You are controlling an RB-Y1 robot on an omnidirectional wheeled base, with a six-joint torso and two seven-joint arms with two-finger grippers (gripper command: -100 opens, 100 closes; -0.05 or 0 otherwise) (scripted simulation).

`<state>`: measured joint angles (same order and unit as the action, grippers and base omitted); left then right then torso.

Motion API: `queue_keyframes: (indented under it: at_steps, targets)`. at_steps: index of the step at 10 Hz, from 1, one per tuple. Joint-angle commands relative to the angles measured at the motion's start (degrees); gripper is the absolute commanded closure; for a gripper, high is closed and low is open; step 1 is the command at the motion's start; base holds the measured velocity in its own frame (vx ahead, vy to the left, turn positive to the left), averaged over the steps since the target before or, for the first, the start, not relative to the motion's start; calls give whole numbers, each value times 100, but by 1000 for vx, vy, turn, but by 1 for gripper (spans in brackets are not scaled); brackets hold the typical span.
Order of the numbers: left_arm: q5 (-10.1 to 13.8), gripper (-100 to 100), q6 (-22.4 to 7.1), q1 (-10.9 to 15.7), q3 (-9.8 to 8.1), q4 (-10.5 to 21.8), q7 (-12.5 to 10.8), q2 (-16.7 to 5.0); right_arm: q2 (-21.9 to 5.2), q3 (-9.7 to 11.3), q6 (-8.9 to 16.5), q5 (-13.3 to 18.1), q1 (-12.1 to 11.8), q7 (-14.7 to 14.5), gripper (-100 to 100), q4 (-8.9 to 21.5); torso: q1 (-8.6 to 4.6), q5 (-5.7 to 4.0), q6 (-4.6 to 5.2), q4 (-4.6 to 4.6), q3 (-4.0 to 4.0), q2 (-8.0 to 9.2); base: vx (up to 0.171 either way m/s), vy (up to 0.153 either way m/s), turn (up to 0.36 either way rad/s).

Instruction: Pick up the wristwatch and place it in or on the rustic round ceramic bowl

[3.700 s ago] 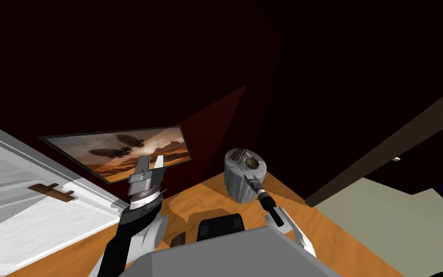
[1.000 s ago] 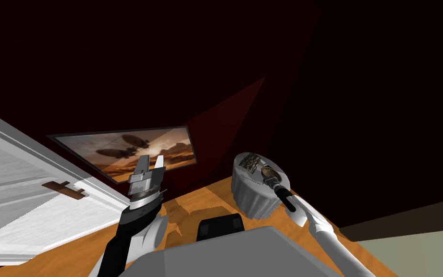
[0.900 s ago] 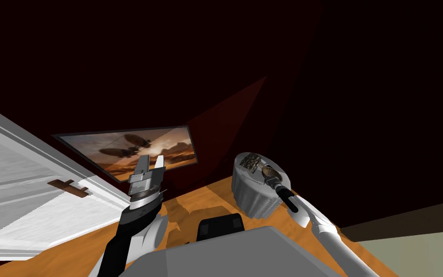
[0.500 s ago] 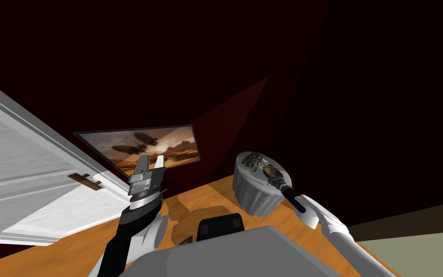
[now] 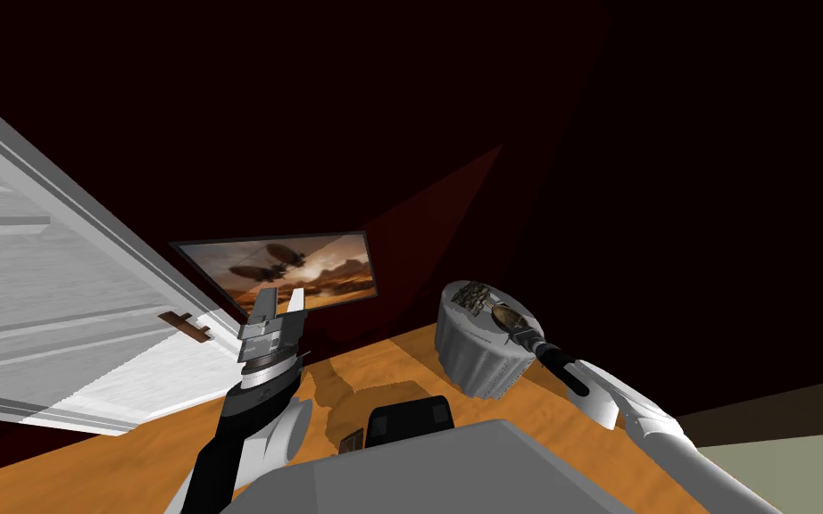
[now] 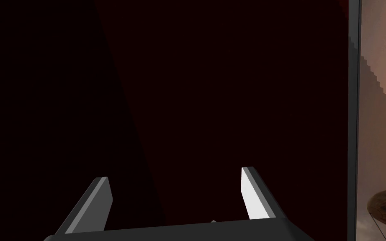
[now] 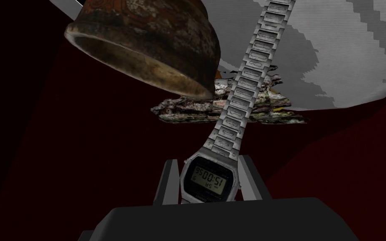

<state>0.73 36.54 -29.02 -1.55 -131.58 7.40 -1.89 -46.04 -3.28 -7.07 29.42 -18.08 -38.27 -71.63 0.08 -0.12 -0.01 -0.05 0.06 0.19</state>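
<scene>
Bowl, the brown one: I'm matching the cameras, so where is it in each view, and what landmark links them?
Head view: the bowl sits on the round grey stand, by the right gripper.
Right wrist view: the bowl lies just beyond the gripped wristwatch, beside its strap.
Left wrist view: the open left gripper faces away from it.
Shared landmark: the mottled rock-like piece next to the bowl.

— Where is the right arm?
— Stretched forward, the right gripper [image 7: 208, 164] just beside the bowl [image 7: 146, 42]. Its fingers press both sides of the wristwatch [image 7: 208, 180] case, and the strap runs out beyond the fingertips.
— And the left arm?
— Bent upward, well apart from the bowl, on its left. The left gripper [image 6: 175, 175] points up, fingers spread wide.
</scene>
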Motion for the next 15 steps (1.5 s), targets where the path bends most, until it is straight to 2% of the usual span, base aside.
queue_keyframes:
  at_steps: [1, 9, 13, 15]
  targets:
    - [0, 0, 0, 0, 0, 0, 0, 0, -249, 58, 3, -147, -45, 158, 100, 46, 0, 0, 0, 0, 0, 0, -33, 31, 50]
    - [0, 0, 0, 0, 0, 0, 0, 0, -1283, 345, 40, -611, -292, 899, 100, -13, -5, -2, -4, -4, -8, -14, -27, 21, 38]
    - [0, 0, 0, 0, -1, 0, 0, -1, -1761, 445, 43, -672, -370, 1214, 100, -129, -11, -1, -11, -5, -11, -17, -12, -13, 46]
    - [0, 0, 0, 0, -1, 0, 0, -1, -2087, 477, 38, -667, -391, 1411, 100, -191, -22, 2, -14, -4, -11, -18, -18, -61, 76]
